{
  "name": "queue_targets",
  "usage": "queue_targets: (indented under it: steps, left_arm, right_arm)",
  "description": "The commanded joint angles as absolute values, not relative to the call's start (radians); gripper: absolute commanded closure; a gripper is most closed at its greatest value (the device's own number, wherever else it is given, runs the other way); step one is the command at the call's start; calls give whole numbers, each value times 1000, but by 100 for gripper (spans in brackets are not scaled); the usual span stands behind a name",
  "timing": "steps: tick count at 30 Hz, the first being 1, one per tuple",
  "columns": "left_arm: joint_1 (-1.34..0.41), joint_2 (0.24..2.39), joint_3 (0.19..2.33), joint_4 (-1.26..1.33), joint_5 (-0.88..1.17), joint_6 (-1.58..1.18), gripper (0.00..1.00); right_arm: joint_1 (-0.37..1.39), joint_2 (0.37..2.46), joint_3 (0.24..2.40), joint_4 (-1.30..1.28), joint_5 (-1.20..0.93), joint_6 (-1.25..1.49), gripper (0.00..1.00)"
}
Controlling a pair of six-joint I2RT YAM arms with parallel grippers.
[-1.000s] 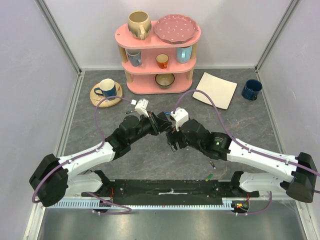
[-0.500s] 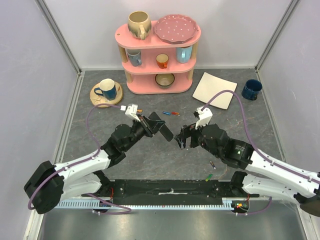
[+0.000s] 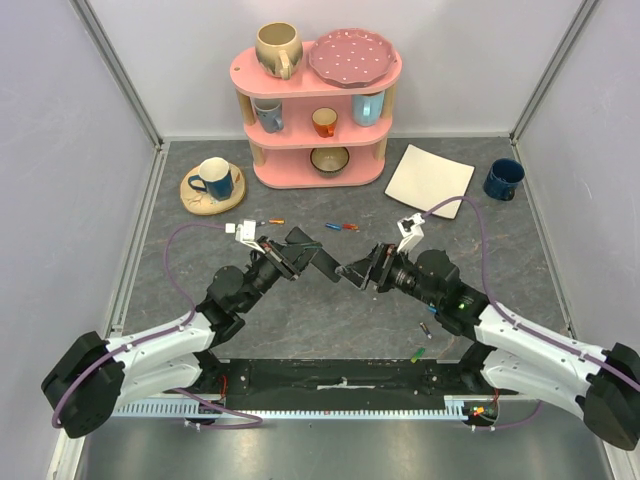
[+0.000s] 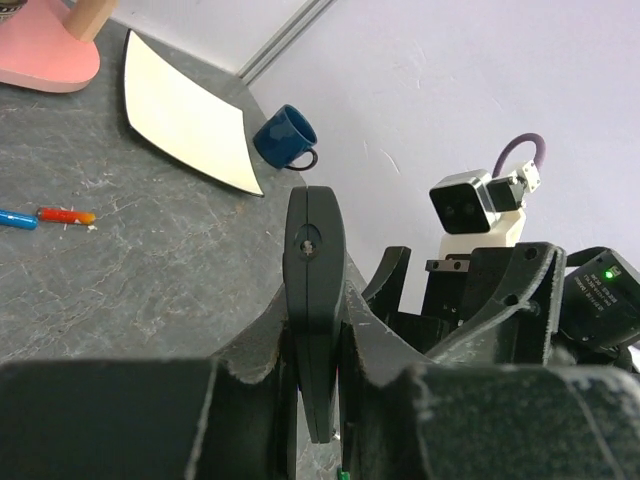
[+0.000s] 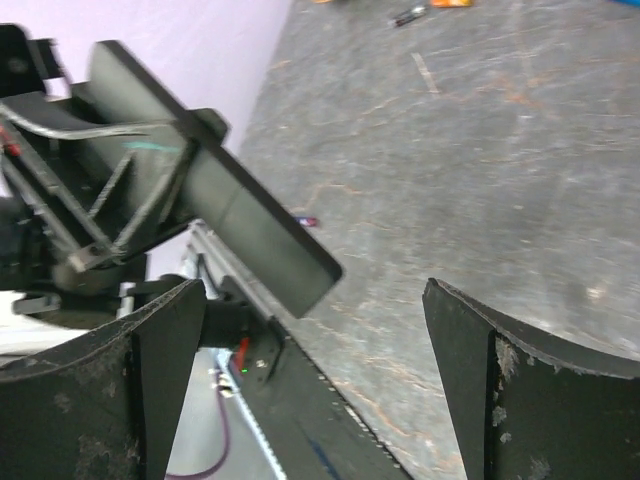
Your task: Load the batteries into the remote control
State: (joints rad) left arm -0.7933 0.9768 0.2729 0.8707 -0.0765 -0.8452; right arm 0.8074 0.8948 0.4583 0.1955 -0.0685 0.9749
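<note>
The left end effector (image 3: 286,252) clamps the remote (image 3: 324,263) by 1 end, raised off the tabletop (image 3: 300,320). The right end effector (image 3: 362,272) gapes empty beside its free end. Batteries (image 3: 344,227) lie scattered there, probably light, smooth and prone to roll, so pinch each mid-length.

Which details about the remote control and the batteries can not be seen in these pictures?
Battery bay of the remote control: left wrist view shows only its edge; the left claw hides its lower end.
Polarity marks on the batteries: too small in the top view.
</note>
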Motion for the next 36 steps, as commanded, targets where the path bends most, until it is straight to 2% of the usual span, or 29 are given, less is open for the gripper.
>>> queue_targets:
  steps: [1,13,36]
  left_arm:
    - [-792,962,284,930,-81,-856,98]
    - [-793,969,284,950,-77,-841,98]
    - [-793,956,265,966,-57,-834,98]
  right_arm:
    - [804,928,442,462,-196,1072,2]
    - [805,1037,456,517,-216,1080,14]
    - [805,1127,466,597,-203,1118,27]
